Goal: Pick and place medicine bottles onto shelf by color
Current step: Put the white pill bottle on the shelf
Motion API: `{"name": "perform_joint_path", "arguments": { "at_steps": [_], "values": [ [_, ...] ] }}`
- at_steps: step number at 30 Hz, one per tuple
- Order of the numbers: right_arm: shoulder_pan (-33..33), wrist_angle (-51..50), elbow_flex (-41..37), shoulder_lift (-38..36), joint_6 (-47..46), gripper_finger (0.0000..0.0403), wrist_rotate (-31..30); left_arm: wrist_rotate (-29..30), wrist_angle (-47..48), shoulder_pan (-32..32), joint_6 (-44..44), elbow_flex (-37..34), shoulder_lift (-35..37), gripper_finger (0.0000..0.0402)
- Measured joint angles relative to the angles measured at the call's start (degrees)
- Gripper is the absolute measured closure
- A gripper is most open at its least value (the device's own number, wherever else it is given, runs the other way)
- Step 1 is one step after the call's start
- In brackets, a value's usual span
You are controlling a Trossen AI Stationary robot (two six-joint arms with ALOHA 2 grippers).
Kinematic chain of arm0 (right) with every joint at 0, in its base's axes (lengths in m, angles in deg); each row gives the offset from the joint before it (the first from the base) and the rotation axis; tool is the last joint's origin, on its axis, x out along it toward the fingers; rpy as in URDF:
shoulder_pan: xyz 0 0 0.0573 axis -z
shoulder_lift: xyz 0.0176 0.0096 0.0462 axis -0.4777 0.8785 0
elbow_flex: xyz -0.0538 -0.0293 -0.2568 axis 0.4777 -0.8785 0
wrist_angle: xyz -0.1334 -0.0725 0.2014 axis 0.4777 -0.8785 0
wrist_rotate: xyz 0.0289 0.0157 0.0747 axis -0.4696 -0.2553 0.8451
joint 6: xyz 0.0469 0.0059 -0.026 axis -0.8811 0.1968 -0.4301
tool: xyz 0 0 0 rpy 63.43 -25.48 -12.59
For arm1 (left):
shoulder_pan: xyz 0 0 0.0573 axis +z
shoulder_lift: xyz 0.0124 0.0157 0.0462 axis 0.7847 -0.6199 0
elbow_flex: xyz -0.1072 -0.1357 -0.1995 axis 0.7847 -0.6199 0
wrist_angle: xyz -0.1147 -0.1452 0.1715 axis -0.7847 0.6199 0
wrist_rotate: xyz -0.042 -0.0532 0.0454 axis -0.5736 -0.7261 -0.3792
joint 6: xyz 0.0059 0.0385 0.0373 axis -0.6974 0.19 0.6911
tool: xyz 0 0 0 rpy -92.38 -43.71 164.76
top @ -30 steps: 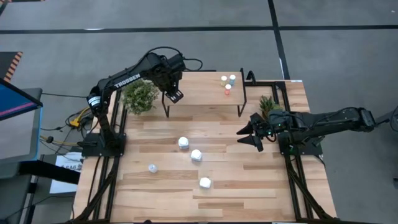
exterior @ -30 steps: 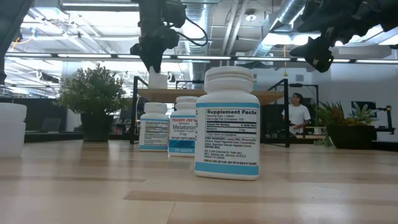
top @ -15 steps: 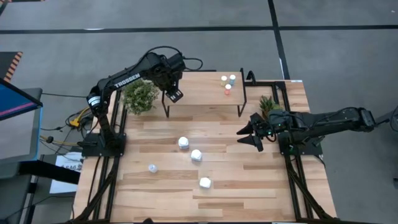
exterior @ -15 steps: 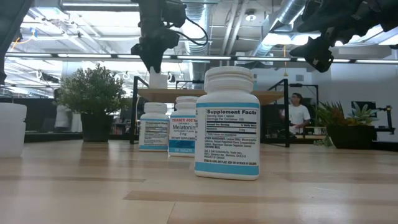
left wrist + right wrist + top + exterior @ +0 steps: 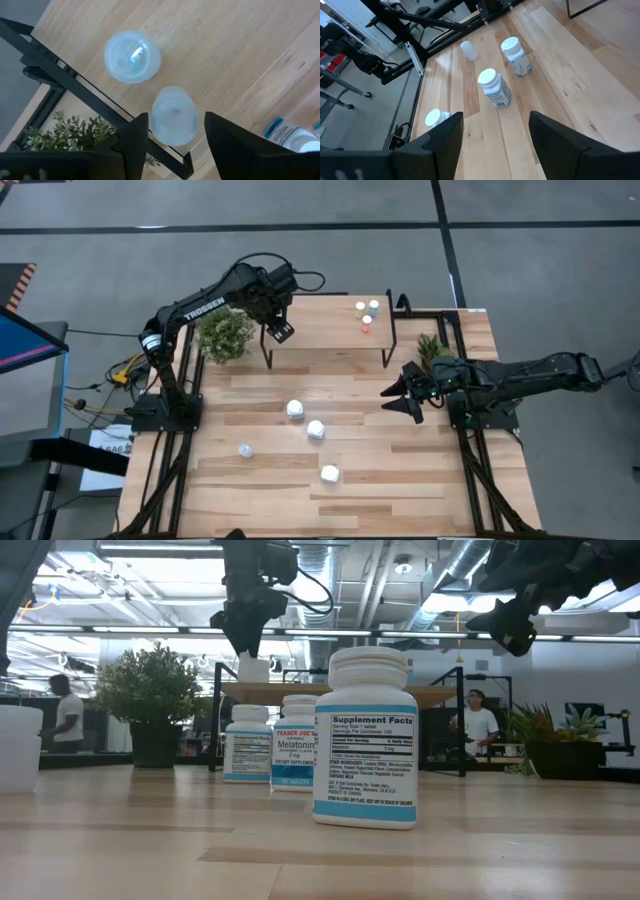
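Note:
The shelf (image 5: 325,322) stands at the table's far side. Two pale-blue bottles (image 5: 132,56) (image 5: 173,114) stand upright on its left end. My left gripper (image 5: 278,330) is open and points down just above the second one, with a finger on each side of it and a gap at both. In the low view my left gripper (image 5: 243,635) is above this bottle (image 5: 253,669). Three tiny bottles (image 5: 366,312) stand on the shelf's right end. Three white bottles (image 5: 314,429) and one pale-blue bottle (image 5: 245,450) stand on the table. My right gripper (image 5: 398,394) is open and empty at the table's right.
A potted plant (image 5: 225,335) stands by the shelf's left end and another plant (image 5: 431,346) by the right arm. The shelf's black frame (image 5: 65,82) runs beside the pale-blue bottles. People show in the room behind (image 5: 481,724).
Neither arm nor any bottle has moved. A person has walked across the room behind the table.

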Motion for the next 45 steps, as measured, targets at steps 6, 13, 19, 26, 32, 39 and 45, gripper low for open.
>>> {"name": "perform_joint_path", "arguments": {
  "at_steps": [6,13,19,26,32,39,45],
  "values": [
    [0.00,-0.02,0.00,0.00,0.00,0.0154,0.00,0.69,0.24,0.09,0.23,1.84,0.06,0.0220],
    [0.00,-0.02,0.00,0.00,0.00,0.0154,0.00,1.07,2.10,0.09,-1.40,7.64,0.17,0.0220],
    [0.00,-0.25,0.00,0.00,0.00,0.0154,0.00,-6.09,9.01,-4.02,-5.58,14.95,0.25,0.0220],
    [0.00,-2.75,-0.02,0.02,0.00,0.0154,0.02,-9.85,8.71,-15.94,-3.55,14.05,4.91,0.0220],
    [0.00,-2.23,-0.02,0.02,0.00,0.0154,0.02,-4.52,8.53,-28.82,-8.71,8.84,9.19,0.0220],
    [0.00,-1.99,-0.02,0.02,0.00,0.0154,0.02,0.25,8.42,-42.92,-23.89,-4.52,14.73,0.0220],
    [0.00,-2.00,-0.02,0.02,0.00,0.0154,0.01,0.19,7.23,-53.12,-37.13,-14.46,16.41,0.0208]
  ]
}}
